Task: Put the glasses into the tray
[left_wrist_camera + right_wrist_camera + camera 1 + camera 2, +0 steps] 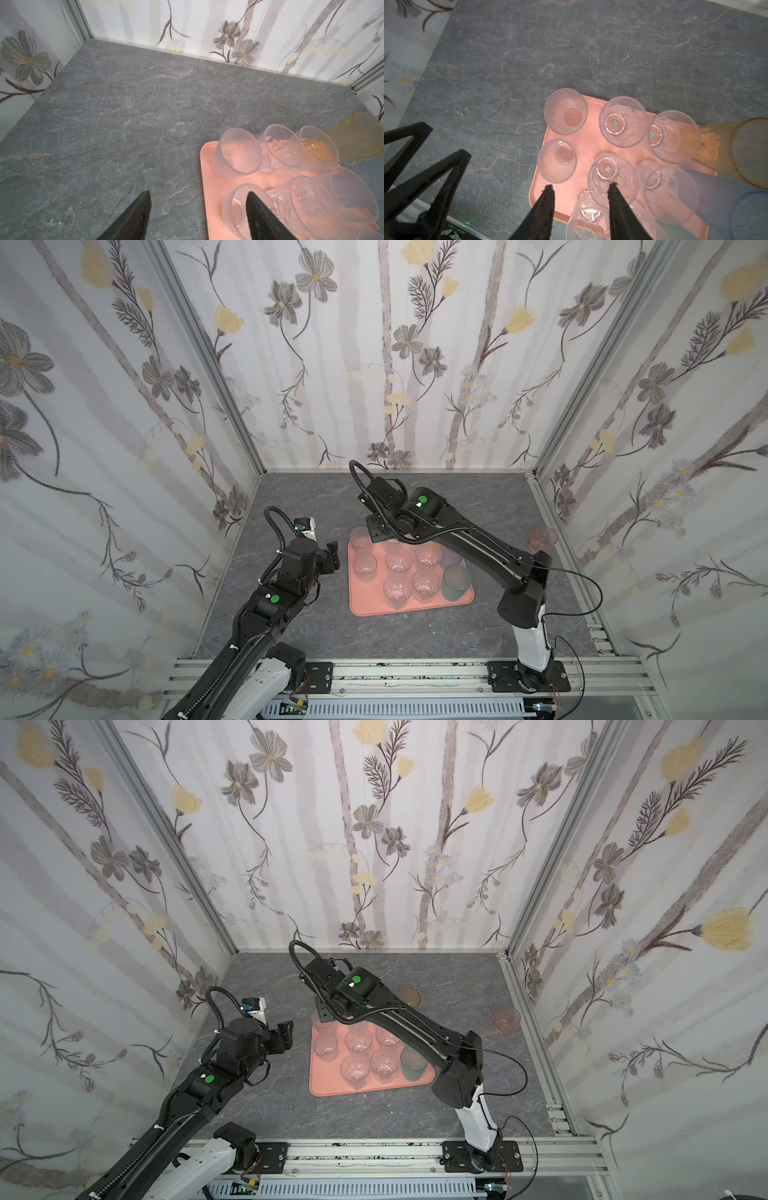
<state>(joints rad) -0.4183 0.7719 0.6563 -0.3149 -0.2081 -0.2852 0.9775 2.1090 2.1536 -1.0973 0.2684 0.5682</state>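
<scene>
Over at nine o'clock from the tray, I am watching the left gripper hovering just beside the rim, its fingers spread wide and carrying nothing. Any sideways drift there is risking a shove that slides the tray across the desk or topples the two frosted glasses standing along that edge.

Moving to the middle, most of the glasses are sitting upright inside the tray, packed close, so a single bump is threatening a chain of tipping. The right gripper is hanging above this cluster, its fingers parted and, as far as I am seeing, clamping nothing. One fingertip is overlapping a clear glass in the wrist view, and I cannot tell whether it is touching. Swinging out low is likely to hook that rim.

At one o'clock an amber glass is standing inside the tray, at its far right corner. Reaching for it is putting the forearm over the packed rims. A tall teal glass is occupying the five o'clock corner, leaving little bare floor.

At three o'clock, well apart, a short pink glass is waiting near the right wall. I am judging that the fingers may strike that wall, and that squeezing more glasses in is risking pushing a neighbour over.
</scene>
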